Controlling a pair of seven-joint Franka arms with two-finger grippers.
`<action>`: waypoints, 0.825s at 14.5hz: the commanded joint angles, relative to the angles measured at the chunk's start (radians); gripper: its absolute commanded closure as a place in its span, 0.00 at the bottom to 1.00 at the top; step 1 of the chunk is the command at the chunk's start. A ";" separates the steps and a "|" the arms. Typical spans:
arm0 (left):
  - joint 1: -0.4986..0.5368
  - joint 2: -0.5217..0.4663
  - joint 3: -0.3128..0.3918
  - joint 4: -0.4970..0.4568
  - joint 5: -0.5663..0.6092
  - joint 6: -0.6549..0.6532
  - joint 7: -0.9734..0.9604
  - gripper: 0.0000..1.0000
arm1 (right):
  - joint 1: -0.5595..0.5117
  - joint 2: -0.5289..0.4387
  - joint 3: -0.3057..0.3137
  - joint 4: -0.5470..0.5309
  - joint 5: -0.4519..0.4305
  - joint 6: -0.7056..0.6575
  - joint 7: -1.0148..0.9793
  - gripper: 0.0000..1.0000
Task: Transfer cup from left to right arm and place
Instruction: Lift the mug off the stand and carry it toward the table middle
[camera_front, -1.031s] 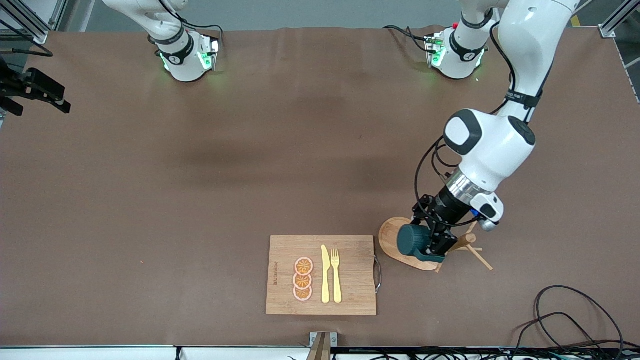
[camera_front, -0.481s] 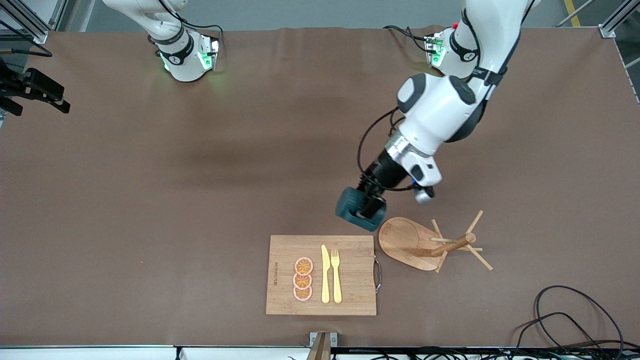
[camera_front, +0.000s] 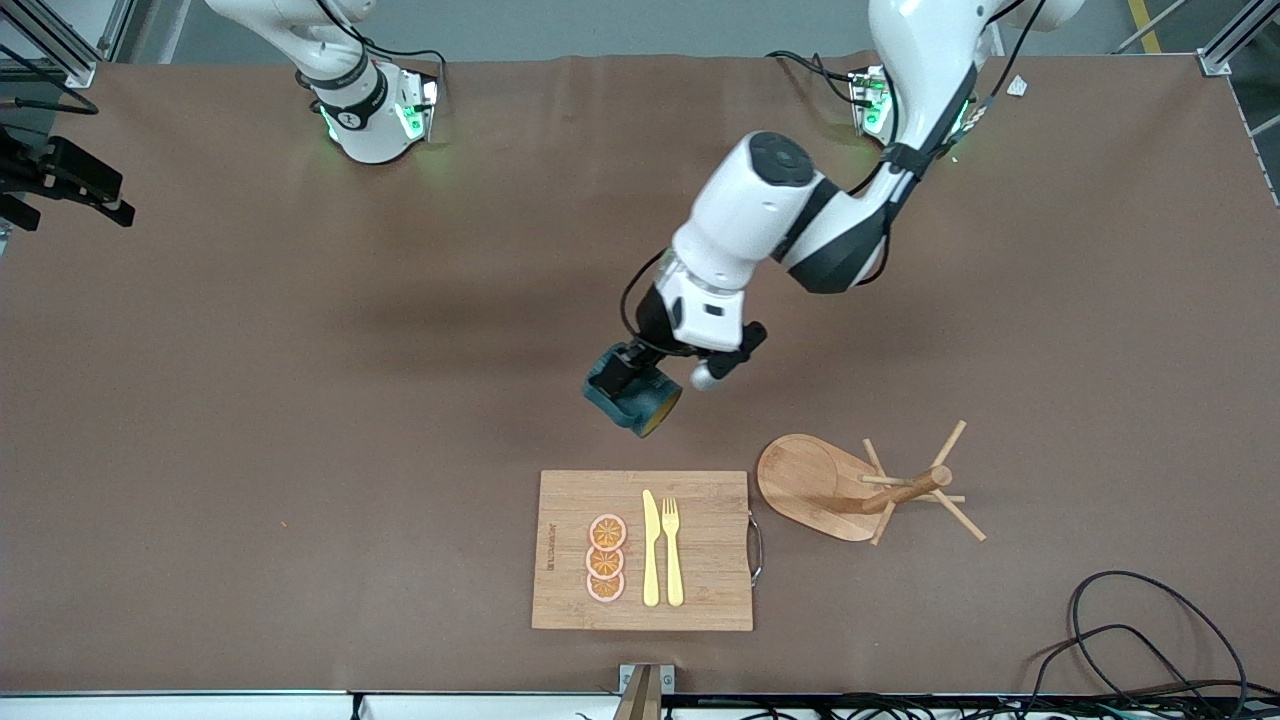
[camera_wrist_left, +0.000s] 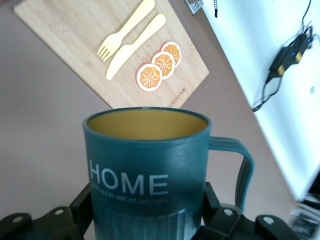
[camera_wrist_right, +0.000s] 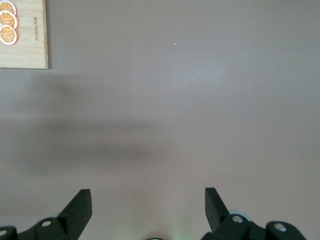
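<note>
My left tool (camera_front: 632, 385) clamps the cup (camera_front: 634, 397) tilted above the tabletop (camera_front: 300, 400) over mid-table, right tool (camera_wrist_right: 148, 207) spread wide, empty; misaligned handover could drop it.

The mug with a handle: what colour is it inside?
Tan-yellow inside the dark teal mug; the left wrist view shows it best.

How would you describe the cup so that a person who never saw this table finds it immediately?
Find the bamboo cutting board at the table edge nearest the front camera. In the air over the bare table just past it, the left gripper holds the cup tipped on its side. It is the only dark teal thing, yellow inside, with HOME printed on it.
</note>
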 joint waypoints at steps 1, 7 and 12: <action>-0.133 0.111 0.101 0.144 0.120 -0.052 -0.040 0.35 | -0.024 0.004 0.010 0.010 0.007 -0.010 -0.012 0.00; -0.649 0.248 0.640 0.163 0.163 -0.106 -0.076 0.35 | -0.024 0.005 0.010 0.012 0.009 -0.022 -0.010 0.00; -0.895 0.386 0.848 0.163 0.322 -0.199 -0.193 0.35 | -0.028 0.006 0.010 0.010 0.009 -0.022 -0.010 0.00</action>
